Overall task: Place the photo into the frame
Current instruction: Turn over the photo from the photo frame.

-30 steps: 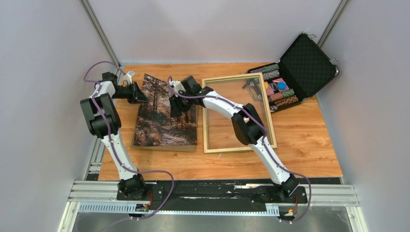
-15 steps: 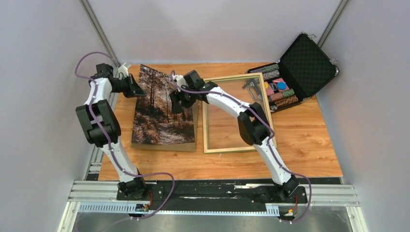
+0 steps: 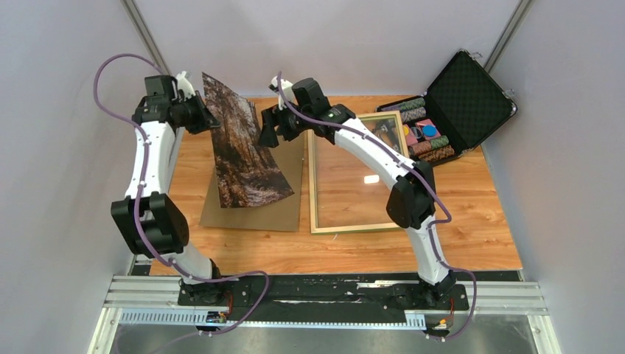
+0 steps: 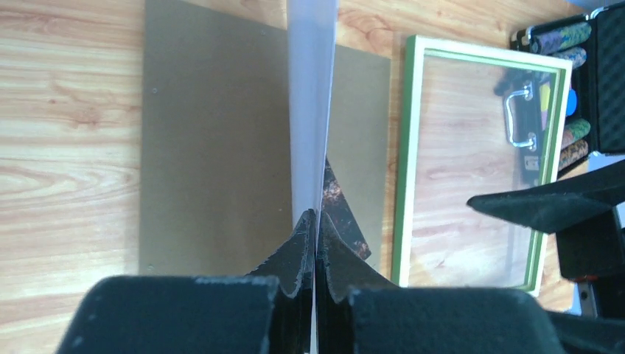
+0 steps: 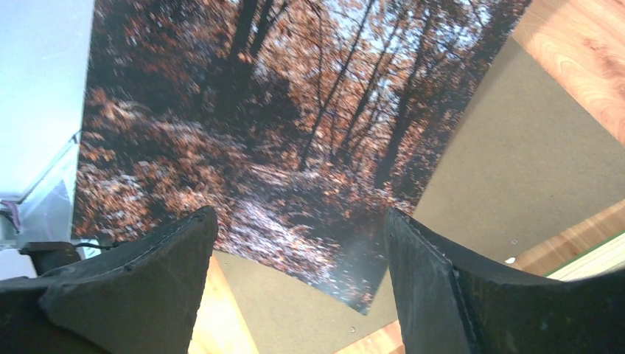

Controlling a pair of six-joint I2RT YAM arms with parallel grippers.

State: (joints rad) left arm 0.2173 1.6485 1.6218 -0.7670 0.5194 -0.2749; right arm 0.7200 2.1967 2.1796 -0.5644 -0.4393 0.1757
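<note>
The photo (image 3: 243,151), an autumn forest print, hangs tilted above the brown backing board (image 3: 254,212), with only its near end low over the board. My left gripper (image 3: 200,116) is shut on the photo's upper left edge. In the left wrist view the photo (image 4: 309,110) runs edge-on out of the closed jaws (image 4: 315,221). My right gripper (image 3: 267,133) is open beside the photo's right edge and holds nothing. In the right wrist view the photo (image 5: 295,110) fills the space beyond that gripper (image 5: 298,221). The frame (image 3: 313,184) lies flat to the right, pale side up, with green rail edges (image 4: 402,184).
An open black case (image 3: 472,96) with poker chips sits at the back right, touching the frame's far corner. The backing board (image 4: 206,147) lies on the wooden table (image 3: 472,214) left of the frame. Grey walls close in both sides.
My left gripper has shut on the photo and lifted its far end off the backing board. My right gripper has opened wider and risen beside the photo.
</note>
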